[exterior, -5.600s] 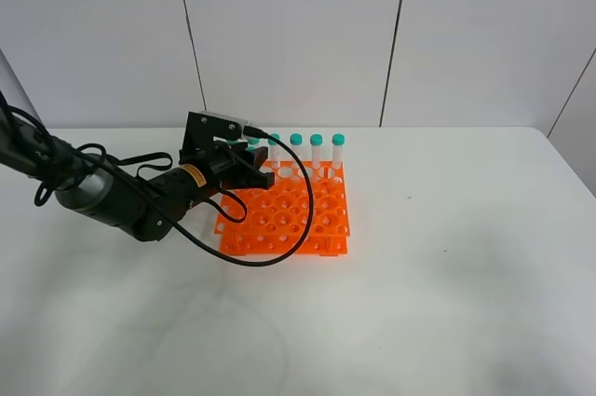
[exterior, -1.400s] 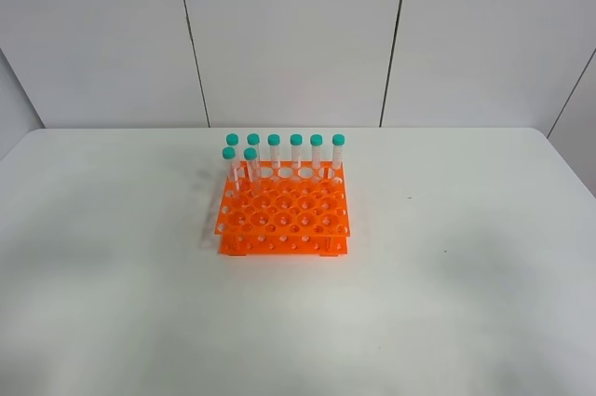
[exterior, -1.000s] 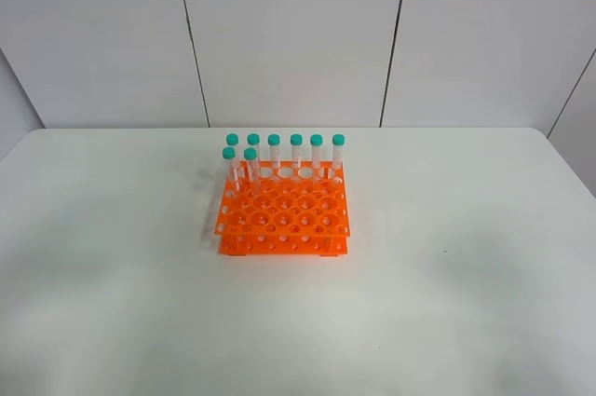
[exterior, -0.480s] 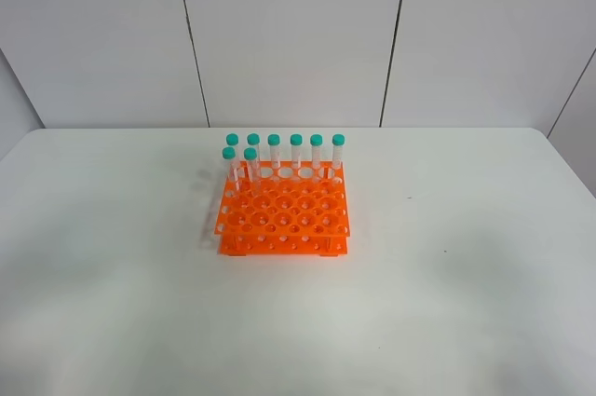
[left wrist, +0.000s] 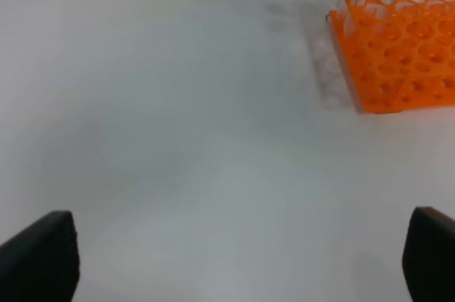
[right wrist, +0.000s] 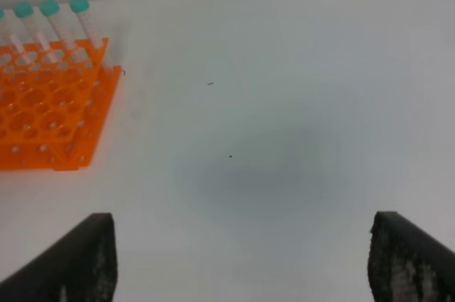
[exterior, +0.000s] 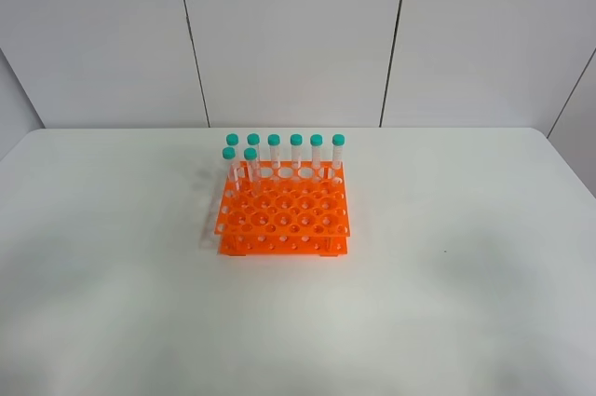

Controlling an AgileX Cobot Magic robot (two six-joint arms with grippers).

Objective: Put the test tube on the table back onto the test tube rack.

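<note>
The orange test tube rack (exterior: 284, 214) stands on the white table (exterior: 447, 303), left of its middle. Several teal-capped test tubes stand upright in it: a full back row (exterior: 295, 154) and two in the second row at the left (exterior: 229, 169). No tube lies on the table in any view. Neither arm shows in the exterior view. My left gripper (left wrist: 234, 266) is open and empty, high over bare table, apart from the rack (left wrist: 405, 53). My right gripper (right wrist: 242, 263) is open and empty, also apart from the rack (right wrist: 43, 117).
A grey panelled wall (exterior: 289, 33) stands behind the table's far edge. Tiny dark specks (right wrist: 229, 156) mark the tabletop to the right of the rack.
5.6 s ago my left arm was at the rack's back left corner; it has since drawn back out of the exterior view. Nothing has moved over the last second.
</note>
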